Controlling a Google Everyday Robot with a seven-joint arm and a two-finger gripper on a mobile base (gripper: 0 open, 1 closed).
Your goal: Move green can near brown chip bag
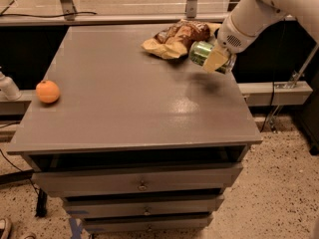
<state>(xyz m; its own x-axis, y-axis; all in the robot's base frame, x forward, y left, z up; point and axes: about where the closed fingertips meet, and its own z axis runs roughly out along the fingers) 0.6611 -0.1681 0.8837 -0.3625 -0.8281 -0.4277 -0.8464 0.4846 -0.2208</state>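
Green can (200, 52) hangs pinched in the jaws above the table (124, 108), brown chip bag (174, 38) just left of them. Carry looks nearly done; next calls for lowering it gently, then letting go.

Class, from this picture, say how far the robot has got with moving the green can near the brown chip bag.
Done: the small shiny green metal can is gripped and off the grey table top, its shadow below. In hand: the gripper holds it in the air right beside the crinkled brown chip bag. Left: set it down there and let go.
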